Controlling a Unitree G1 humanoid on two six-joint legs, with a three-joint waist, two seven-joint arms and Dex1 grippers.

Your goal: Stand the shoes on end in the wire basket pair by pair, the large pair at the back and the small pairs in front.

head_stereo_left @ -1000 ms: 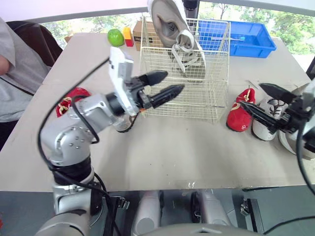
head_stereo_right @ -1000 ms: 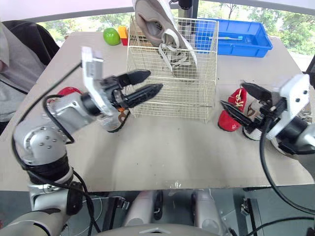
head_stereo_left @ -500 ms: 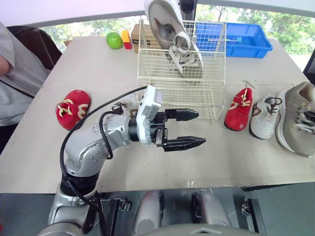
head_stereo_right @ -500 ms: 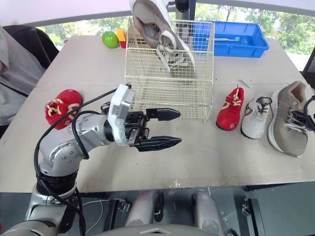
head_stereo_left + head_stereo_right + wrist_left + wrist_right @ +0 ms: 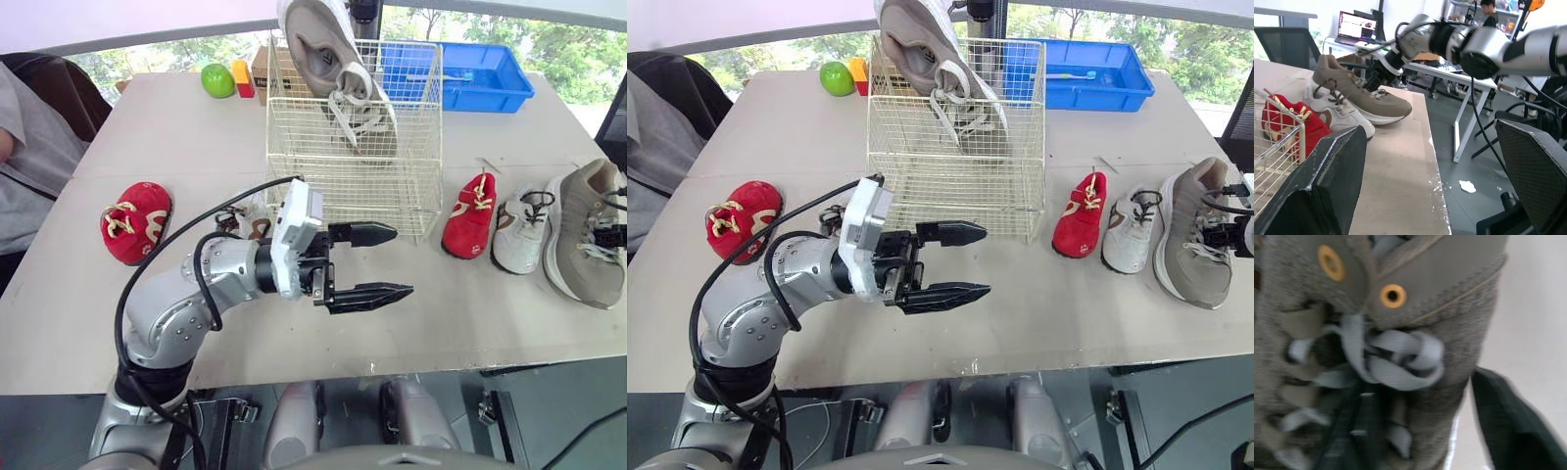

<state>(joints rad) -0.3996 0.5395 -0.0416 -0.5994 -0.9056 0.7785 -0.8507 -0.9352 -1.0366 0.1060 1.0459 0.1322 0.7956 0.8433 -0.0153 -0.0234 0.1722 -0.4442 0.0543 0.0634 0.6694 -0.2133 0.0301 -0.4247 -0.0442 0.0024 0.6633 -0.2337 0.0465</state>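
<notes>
Right gripper (image 5: 1373, 82) sits at the laces of the large tan shoe (image 5: 1193, 233), which lies flat at the far right of the table (image 5: 1097, 304). My wrist camera looks straight onto its laces, and I am still closing on it. I judge this is the shoe to take because its mate (image 5: 936, 59) already stands on end against the far side of the wire basket (image 5: 955, 186), and the large pair belongs at the back before the small ones go in front. Just left of the tan shoe lie a small white shoe (image 5: 1129, 228) and a small red shoe (image 5: 1078, 213). The other red shoe (image 5: 735, 217) lies well apart, on the left. My left gripper (image 5: 986, 259) hangs empty with its jaws spread, well above the near table in front of the basket, probably to keep the basket mouth free. A second ago it was raised at the basket's near left corner, and my right gripper hovered over the red and white shoes rather than the tan one.
</notes>
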